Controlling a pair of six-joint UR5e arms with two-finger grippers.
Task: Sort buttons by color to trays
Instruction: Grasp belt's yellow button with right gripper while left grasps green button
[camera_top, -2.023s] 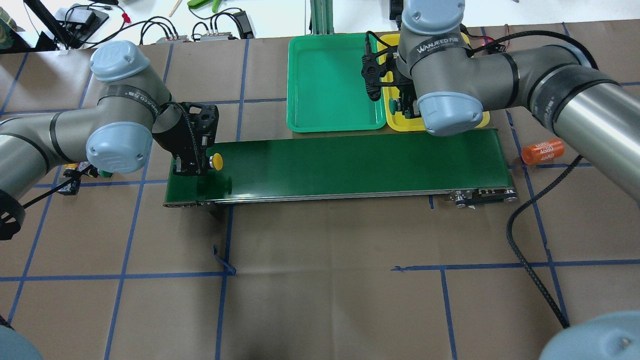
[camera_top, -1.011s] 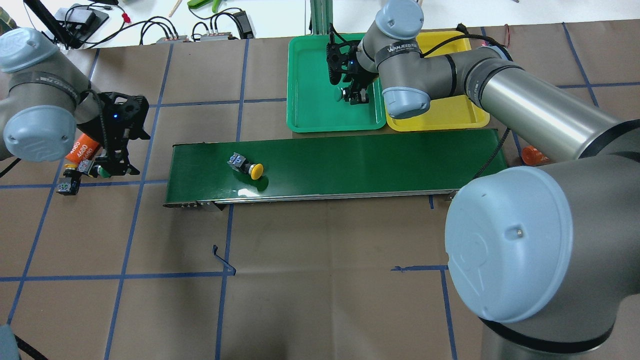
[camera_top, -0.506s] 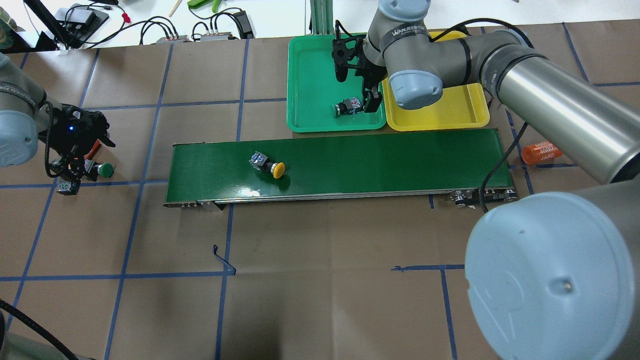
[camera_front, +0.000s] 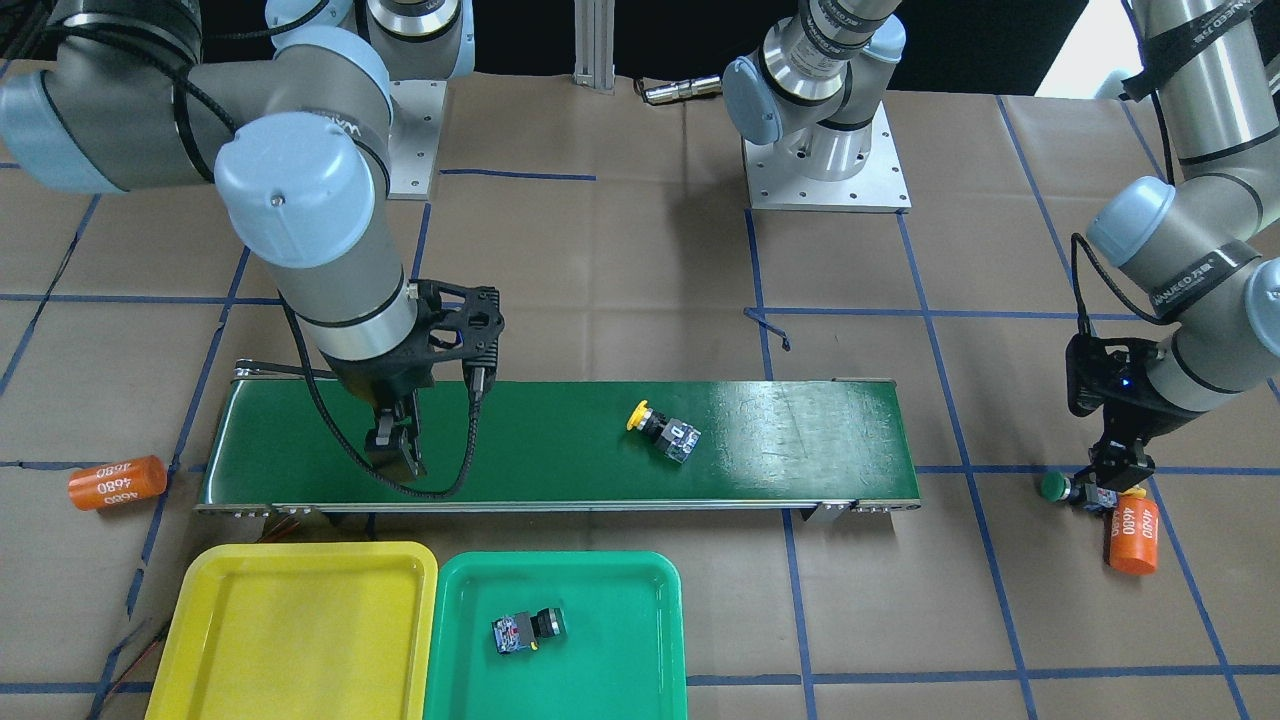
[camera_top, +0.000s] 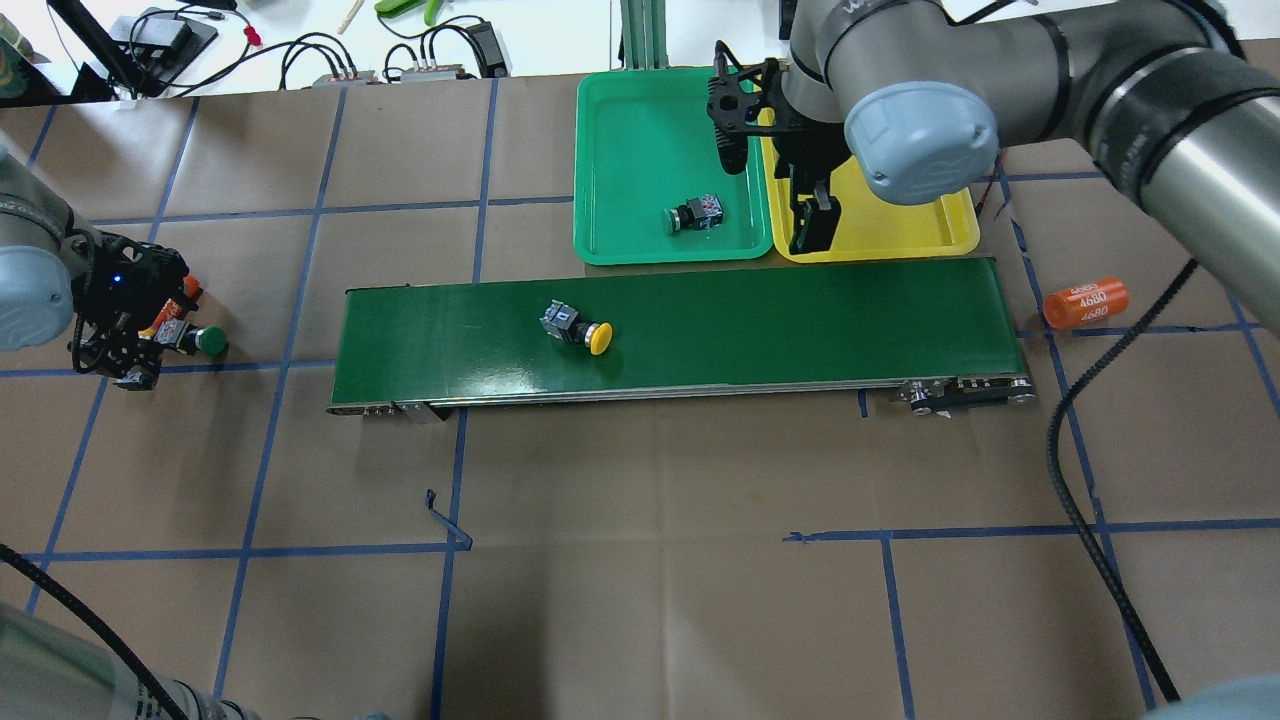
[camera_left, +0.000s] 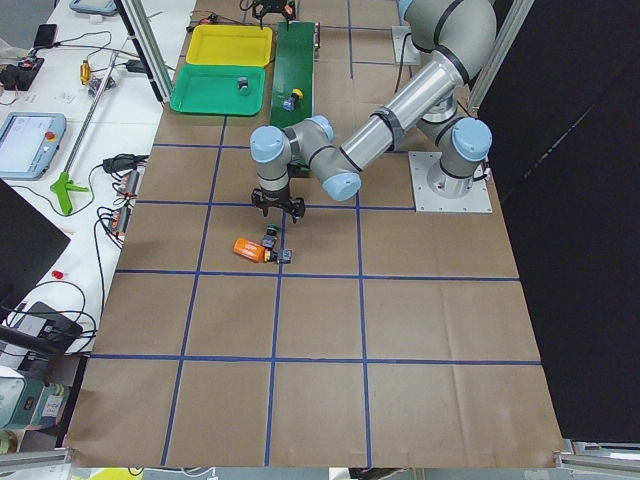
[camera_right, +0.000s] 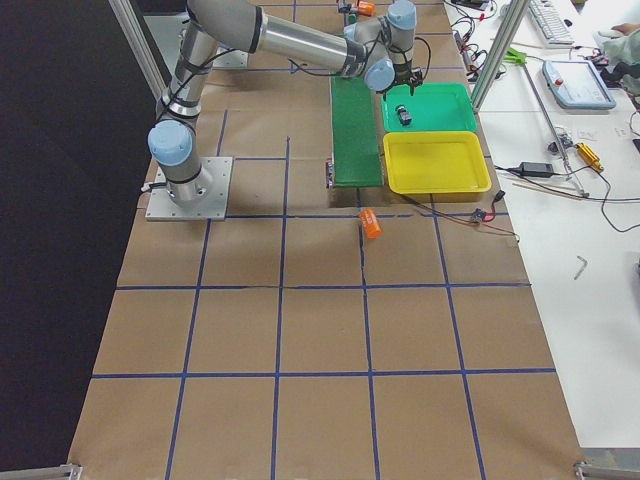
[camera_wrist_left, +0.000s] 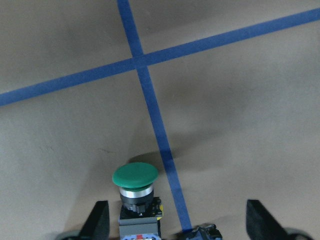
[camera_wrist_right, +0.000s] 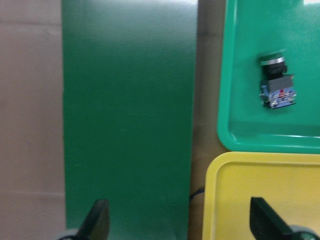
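The left gripper (camera_wrist_left: 177, 222) holds its jaws spread above a green button (camera_wrist_left: 135, 187) on the desk (camera_wrist_left: 240, 125). The right gripper (camera_wrist_right: 181, 220) has its jaws spread and empty, with the green tray (camera_wrist_right: 235, 125) at one o'clock in its wrist view.

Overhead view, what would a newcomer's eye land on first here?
The long dark green belt running across the middle, with a yellow-capped button lying on its side on it. Just beyond it sit a green tray holding one button and a yellow tray right beside it. At the far left, the left gripper hangs, jaws open, over a green-capped button.
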